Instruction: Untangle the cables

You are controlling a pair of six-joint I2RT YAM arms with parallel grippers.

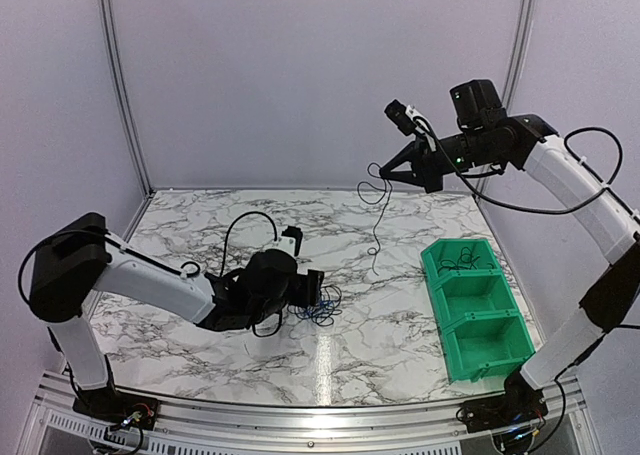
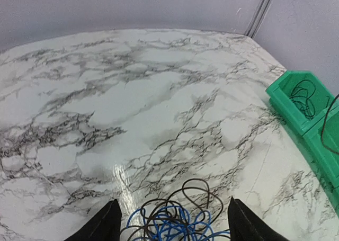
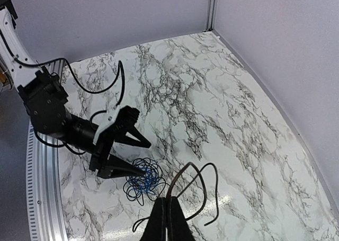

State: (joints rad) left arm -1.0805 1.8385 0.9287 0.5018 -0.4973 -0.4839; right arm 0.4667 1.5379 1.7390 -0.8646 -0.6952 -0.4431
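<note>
**Two arms at a cable knot, one low and one high**

The left arm lay stretched low over the marble table (image 1: 400, 345), and its claw (image 2: 173, 201) stood released with one finger on each side of the tangle (image 2: 169, 222) of blue and dark wires on the tabletop. The right arm was raised high above the far side, and its claw (image 3: 168, 201) was clenched on a black strand (image 3: 217, 193) that looped from the fingertips and hung free. The overhead view showed that strand dangling apart from the tangle. The left wrist view showed another thin black wire (image 2: 303, 99) lying in the far compartment of the green bin (image 1: 490, 345). The right wrist view showed the left claw's lower fingertip at the tangle's edge.
</note>
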